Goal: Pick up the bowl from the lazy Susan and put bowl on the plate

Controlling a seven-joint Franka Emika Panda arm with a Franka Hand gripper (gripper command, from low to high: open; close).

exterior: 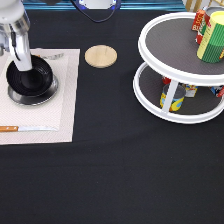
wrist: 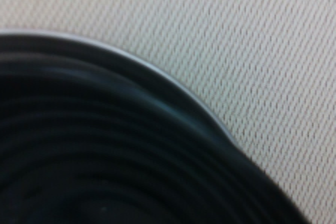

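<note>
Exterior view: the arm comes down at the exterior view's top left, and the gripper (exterior: 22, 64) sits at the upper rim of the bowl (exterior: 30, 79). The fingertips are lost against the black rim, but they are shut on it and hold the bowl. The bowl lies directly under and slightly toward the exterior view's bottom right of the gripper. It is round, so there is no long axis to line up with. It is held just above the plate (exterior: 50, 93), whose silver rim shows as a crescent around the bowl's lower and right edge. The bowl is off-centre, toward the plate's upper left, and the bowl covers most of the plate. The plate rests on a pale placemat (exterior: 67, 105), with a knife (exterior: 27, 128) along the mat's lower edge. The lazy Susan (exterior: 170, 50) stands well apart at the exterior view's right. It carries cans on both tiers and no bowl. A wooden coaster (exterior: 100, 55) lies between mat and turntable.

Wrist view: the bowl (wrist: 97, 150) fills most of the frame, ribbed inside, very close below the hand. A thin silver sliver hugs its edge, probably the plate's rim. The woven placemat (wrist: 255, 60) shows beyond it.
</note>
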